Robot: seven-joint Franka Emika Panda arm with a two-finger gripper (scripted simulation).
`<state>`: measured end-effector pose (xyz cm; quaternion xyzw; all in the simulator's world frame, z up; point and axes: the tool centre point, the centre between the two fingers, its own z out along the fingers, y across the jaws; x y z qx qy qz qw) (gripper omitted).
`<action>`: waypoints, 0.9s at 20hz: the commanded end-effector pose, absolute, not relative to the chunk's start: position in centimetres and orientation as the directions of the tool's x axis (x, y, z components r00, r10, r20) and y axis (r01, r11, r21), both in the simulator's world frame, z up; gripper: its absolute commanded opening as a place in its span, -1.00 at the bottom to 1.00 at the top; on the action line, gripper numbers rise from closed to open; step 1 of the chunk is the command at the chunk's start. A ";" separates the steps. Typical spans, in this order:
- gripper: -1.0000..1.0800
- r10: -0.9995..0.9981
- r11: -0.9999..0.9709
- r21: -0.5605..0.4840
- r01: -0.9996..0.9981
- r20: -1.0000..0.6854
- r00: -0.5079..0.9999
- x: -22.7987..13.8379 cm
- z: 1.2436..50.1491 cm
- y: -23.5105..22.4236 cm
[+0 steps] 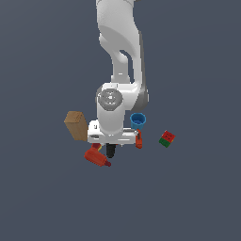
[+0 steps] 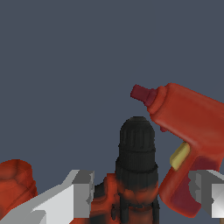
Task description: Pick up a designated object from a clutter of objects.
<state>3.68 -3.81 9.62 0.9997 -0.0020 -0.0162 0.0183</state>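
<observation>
Arm (image 1: 120, 70) is low over the clutter, at the grasp approach. Gripper (image 2: 142, 192) has its jaws spread, straddling the drill (image 2: 136, 175), which lies on the floor beside the glue gun; contact apparently not yet made. Box (image 1: 76, 125) and cup (image 1: 138, 120) stand near. Next: descend, then close squarely, avoiding the glue gun.

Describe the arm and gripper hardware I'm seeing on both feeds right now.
The arm is glossy white with rounded links, grey seams and a grey circular joint cap. The gripper has a white body and blocky, square-ended fingers, white with grey tips. No cables or markings are visible.
</observation>
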 end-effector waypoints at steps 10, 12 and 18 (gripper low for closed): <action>0.62 -0.015 -0.999 0.040 -0.014 -0.041 0.999 3.1 6.0 -4.9; 0.62 -0.015 -0.999 0.040 -0.014 -0.041 0.999 3.1 5.8 -4.9; 0.62 -0.015 -0.999 0.041 -0.014 -0.040 0.999 3.0 3.8 -5.0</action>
